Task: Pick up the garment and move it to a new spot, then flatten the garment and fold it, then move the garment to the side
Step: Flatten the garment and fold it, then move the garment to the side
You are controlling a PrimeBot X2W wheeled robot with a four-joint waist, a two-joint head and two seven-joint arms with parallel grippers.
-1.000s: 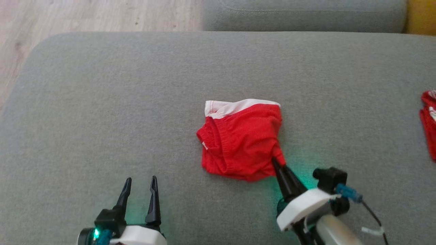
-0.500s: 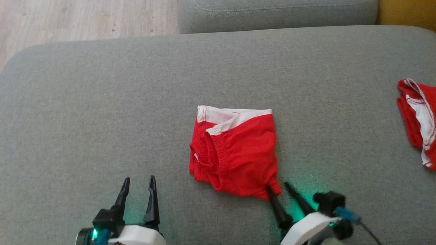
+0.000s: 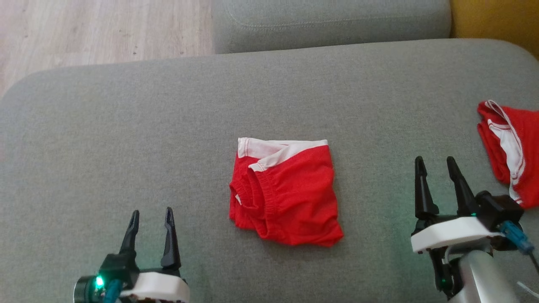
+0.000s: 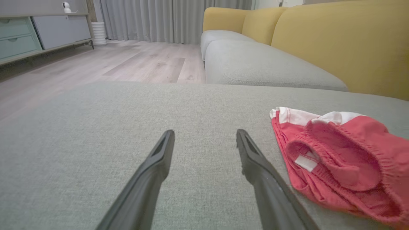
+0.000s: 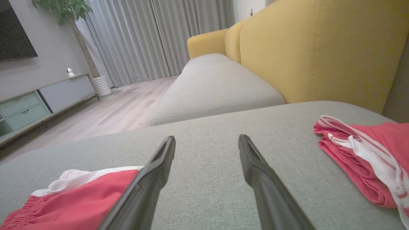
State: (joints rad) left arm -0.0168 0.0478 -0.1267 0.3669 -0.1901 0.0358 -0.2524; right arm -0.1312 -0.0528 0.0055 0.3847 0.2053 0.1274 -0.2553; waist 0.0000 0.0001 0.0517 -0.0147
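The folded red cloth garment with a white waistband (image 3: 286, 198) lies loose on the wide grey fabric sofa seat (image 3: 126, 126), in its middle part and well in from the far edge. It forms a rough square, with the white band turned to the far edge and a rumpled red hem along its left side. Nothing grips it.

To its right and clear of the cloth, the right gripper (image 3: 434, 160) has its two dark fingers spread wide with only bare seat between them. It stands between this garment and a second red garment with white stripes (image 3: 509, 147), which lies bunched toward the seat's right side.

To the left and nearer the robot, the left gripper (image 3: 151, 211) is likewise spread wide and empty, apart from the garment. In the left wrist view the red cloth lies just off the right finger.

Beyond the far edge are another grey seat cushion (image 3: 328, 21), pale wooden floor (image 3: 84, 29) and a yellow backrest (image 5: 313, 48).
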